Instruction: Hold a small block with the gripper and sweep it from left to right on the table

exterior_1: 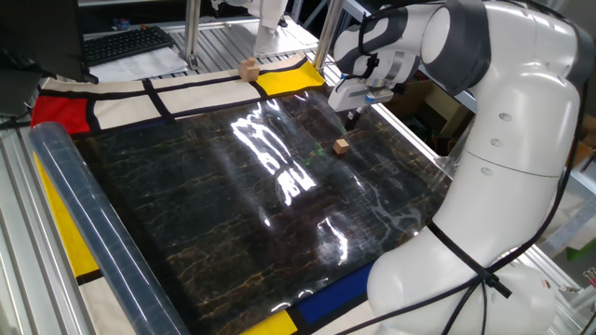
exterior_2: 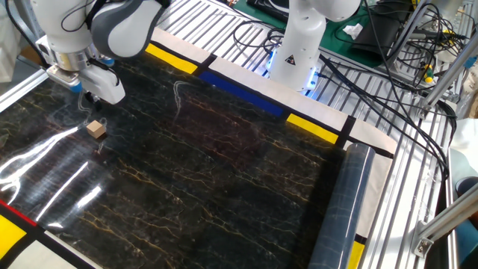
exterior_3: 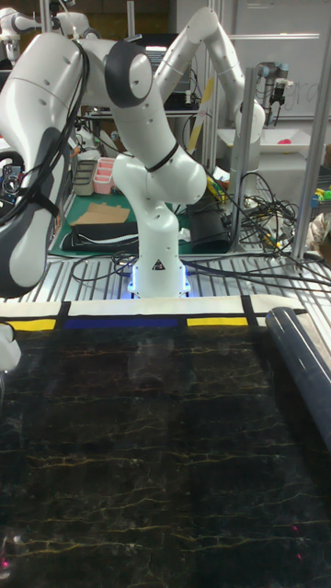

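The small block (exterior_1: 342,145) (exterior_2: 95,128) lies on the table (exterior_1: 214,223) (exterior_2: 216,172) (exterior_3: 165,441), a glossy black sheet, near its right side in one fixed view. My gripper (exterior_1: 352,119) (exterior_2: 88,97) hangs a short way above and just behind the block and does not touch it. Its black fingers point down, stand slightly apart and hold nothing. The tall fixed view shows neither the block nor the fingers, only the white arm at the left edge.
A paler, larger wooden cube (exterior_1: 248,68) rests on the cloth border at the back. A clear plastic roll (exterior_1: 79,209) (exterior_2: 340,205) (exterior_3: 302,367) lies along one side of the sheet. Metal rails and cables surround the table.
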